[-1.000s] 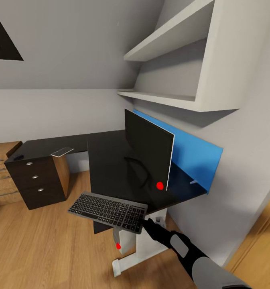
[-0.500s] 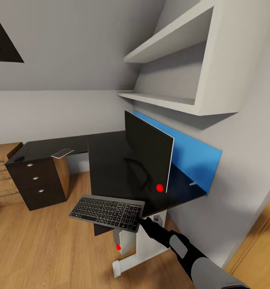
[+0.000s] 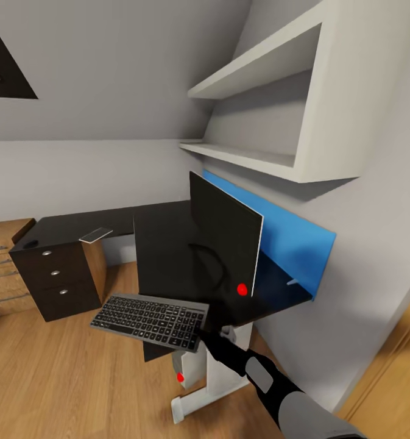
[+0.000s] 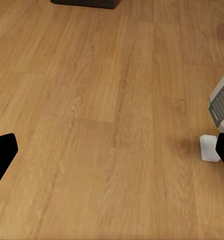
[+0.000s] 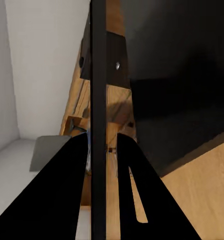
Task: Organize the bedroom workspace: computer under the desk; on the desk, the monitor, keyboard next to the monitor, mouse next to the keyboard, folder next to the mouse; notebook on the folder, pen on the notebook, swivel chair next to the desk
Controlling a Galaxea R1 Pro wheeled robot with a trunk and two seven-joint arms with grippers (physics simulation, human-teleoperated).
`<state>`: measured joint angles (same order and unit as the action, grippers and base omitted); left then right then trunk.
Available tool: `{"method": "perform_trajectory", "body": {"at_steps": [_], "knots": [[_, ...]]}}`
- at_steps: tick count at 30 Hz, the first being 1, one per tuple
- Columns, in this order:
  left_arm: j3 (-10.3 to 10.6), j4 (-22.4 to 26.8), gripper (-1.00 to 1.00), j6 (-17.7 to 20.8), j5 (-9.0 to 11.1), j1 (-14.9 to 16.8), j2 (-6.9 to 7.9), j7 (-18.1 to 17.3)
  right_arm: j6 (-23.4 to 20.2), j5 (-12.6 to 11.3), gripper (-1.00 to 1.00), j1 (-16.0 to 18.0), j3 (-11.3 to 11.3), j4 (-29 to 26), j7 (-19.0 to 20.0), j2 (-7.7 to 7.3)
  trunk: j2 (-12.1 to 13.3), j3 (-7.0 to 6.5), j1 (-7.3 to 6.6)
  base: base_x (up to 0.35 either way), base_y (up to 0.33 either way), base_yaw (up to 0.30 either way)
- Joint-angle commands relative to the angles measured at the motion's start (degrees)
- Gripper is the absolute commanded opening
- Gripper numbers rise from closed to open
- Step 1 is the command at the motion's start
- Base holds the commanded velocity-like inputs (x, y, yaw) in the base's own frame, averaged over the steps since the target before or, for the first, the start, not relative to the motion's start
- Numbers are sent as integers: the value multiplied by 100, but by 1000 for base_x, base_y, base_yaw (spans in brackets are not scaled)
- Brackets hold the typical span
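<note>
The desk (image 3: 162,244) top is glossy black and mirrors the monitor (image 3: 226,235), whose screen face is smooth, dark and matt with a pale edge. The keyboard (image 3: 148,321) shows a matt dark grey frame, plastic in look, with black keys. The drawer unit (image 3: 53,282) is dark wood-grain with round metallic knobs. The floor (image 4: 107,125) is warm wood plank with a satin sheen. The shelves (image 3: 272,97) are flat matt white.

The right arm (image 3: 272,390) reaches forward and left, its hand (image 3: 203,334) clamped on the near end of the keyboard (image 3: 148,320), one finger (image 5: 67,195) on each face. The left hand (image 4: 112,155) hangs spread wide, fingertips (image 4: 2,152) apart, pointing down at the floor (image 4: 112,100).
</note>
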<state>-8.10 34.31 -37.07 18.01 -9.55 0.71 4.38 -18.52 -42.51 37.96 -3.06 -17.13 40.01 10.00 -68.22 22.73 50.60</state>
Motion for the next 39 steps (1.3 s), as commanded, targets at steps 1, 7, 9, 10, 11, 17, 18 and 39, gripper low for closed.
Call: {"method": "perform_trajectory", "body": {"at_steps": [1, 7, 9, 10, 11, 17, 18, 39], "knots": [[11, 9, 100, -1, -8, -3, 0, 36, 19, -45, -100, 3, -12, 1, 6, 0, 38, -13, -22, 0, 0, 0], [11, 6, 100, 46, -8, -3, -1, 36, 340, -80, -100, 9, -27, -576, -733, 0, 279, -121, -154, 0, 0, 0], [11, 6, 100, 49, -8, -3, -1, 36, 377, -201, -100, 9, -27, -1292, -1252, 0, 359, -157, -198, 0, 0, 0], [11, 6, 100, 49, -8, -3, -1, 36, 382, -256, -100, 9, -27, -1420, -1337, 0, 399, -175, -220, 0, 0, 0], [11, 6, 100, 50, -8, -3, -1, 36, 400, -389, -100, 9, -28, -1633, -1492, 0, 439, -193, -242, 0, 0, 0], [11, -33, 100, 20, -29, -3, -15, 5, 812, -910, -100, 10, -530, -1627, -1899, 0, 439, -193, -242, 0, 0, 0], [11, -35, 100, 22, -31, -3, -16, 4, 832, -928, -100, 10, -731, -1538, -1915, 0, 439, -193, -242, 0, 0, 0], [5, -36, 100, 36, -15, -3, 32, -4, 851, -1589, -100, 8, -1118, -1337, -1829, 0, 439, -193, -242, 113, 248, 0]]}}
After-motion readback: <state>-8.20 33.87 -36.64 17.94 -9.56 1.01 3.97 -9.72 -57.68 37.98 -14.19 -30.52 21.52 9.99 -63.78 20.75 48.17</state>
